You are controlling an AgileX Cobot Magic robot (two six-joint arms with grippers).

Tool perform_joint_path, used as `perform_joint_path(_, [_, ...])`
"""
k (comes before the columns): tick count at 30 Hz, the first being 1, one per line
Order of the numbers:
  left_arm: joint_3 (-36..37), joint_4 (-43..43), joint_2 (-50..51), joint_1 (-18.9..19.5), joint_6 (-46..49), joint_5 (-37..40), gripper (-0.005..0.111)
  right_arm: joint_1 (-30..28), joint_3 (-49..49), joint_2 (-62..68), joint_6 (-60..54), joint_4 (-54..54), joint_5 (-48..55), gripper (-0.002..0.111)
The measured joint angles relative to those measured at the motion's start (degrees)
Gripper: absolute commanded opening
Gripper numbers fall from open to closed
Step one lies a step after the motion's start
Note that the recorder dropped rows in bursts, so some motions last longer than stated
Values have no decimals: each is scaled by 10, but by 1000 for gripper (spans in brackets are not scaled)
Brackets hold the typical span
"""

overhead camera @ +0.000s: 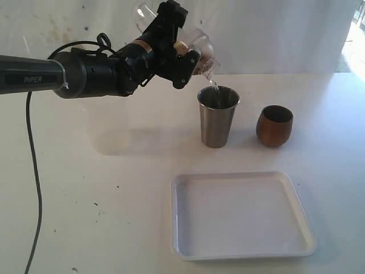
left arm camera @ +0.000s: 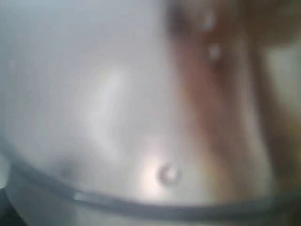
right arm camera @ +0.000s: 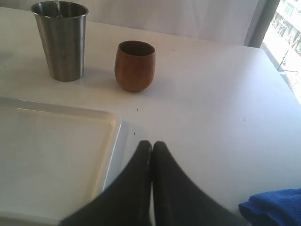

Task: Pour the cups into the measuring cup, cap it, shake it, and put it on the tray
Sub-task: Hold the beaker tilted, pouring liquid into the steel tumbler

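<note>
the white tray (overhead camera: pixel 242 176) lay nearest. behind it the left gripper (overhead camera: pixel 191 60) clamped the measuring cup (overhead camera: pixel 204 45), tipped mouth-down over the steel tumbler (overhead camera: pixel 217 123). the right gripper (right arm camera: pixel 151 147) sat closed, empty.

A white desk (overhead camera: pixel 102 188), flecked with small dark specks, fills the scene. Behind it hangs a pale white wall (overhead camera: pixel 274 34), faintly stained towards one upper corner. Daylight pours in through a window (right arm camera: pixel 289 28) beside a dark frame (right arm camera: pixel 257 21) (buildings show outside, overexposed). A blue cloth (right arm camera: pixel 273 207) lies on the desk's edge.
</note>
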Motion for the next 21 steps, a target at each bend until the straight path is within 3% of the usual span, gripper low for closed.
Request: perform_joint_path(21, [0, 17, 0, 0, 0, -30, 0, 0, 0, 0, 0, 0, 0, 0])
